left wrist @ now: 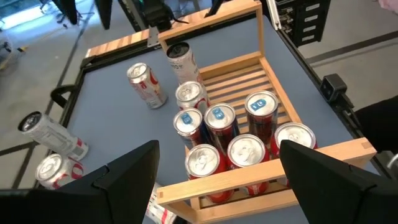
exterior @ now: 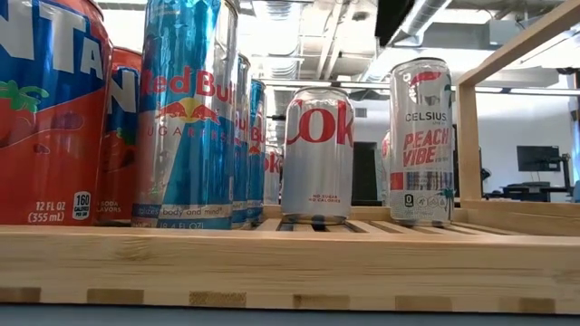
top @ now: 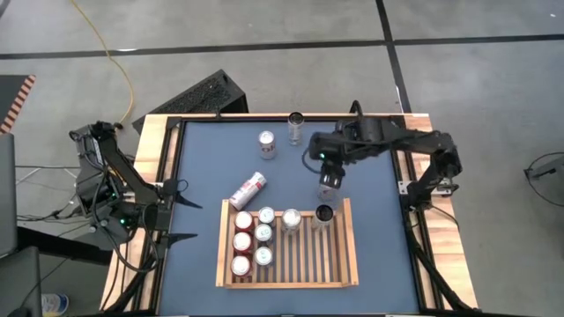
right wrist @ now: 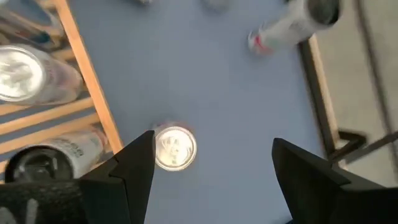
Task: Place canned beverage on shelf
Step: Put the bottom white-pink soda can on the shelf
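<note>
Your shelf (top: 345, 264), lower centre, with eight upright cans (top: 253, 238); both grippers (top: 327, 180) (top: 181, 211) spread wide, empty.

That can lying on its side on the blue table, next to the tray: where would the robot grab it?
Probably across the middle of the tipped can, from straight above. It lies flat and slanted, so the fingers should close on its two long round sides, turned crosswise to its length. Its ends leave less room: one points toward the shelf rim.
</note>
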Robot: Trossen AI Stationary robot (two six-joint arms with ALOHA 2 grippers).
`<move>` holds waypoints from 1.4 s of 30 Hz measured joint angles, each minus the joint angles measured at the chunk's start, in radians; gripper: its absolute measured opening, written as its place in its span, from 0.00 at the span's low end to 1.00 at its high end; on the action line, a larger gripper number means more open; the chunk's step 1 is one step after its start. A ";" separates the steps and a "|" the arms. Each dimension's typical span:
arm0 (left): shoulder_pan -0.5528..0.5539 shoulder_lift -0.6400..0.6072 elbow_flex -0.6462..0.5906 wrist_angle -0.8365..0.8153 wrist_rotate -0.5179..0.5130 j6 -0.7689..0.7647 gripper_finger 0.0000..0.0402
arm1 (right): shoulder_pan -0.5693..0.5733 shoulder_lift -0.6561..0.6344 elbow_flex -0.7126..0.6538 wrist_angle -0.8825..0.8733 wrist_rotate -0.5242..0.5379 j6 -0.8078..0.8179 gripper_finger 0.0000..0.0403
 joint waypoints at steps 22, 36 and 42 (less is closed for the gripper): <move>0.000 0.000 0.000 -0.001 0.006 0.006 0.80 | -0.067 -0.027 -0.388 0.163 -0.145 -0.232 0.71; 0.000 0.000 -0.001 -0.026 0.006 0.008 0.80 | -0.082 -0.024 -0.402 0.270 -0.168 -0.309 0.71; 0.000 0.000 -0.001 -0.024 0.006 0.008 0.80 | -0.064 -0.024 -0.402 0.276 -0.169 -0.314 0.71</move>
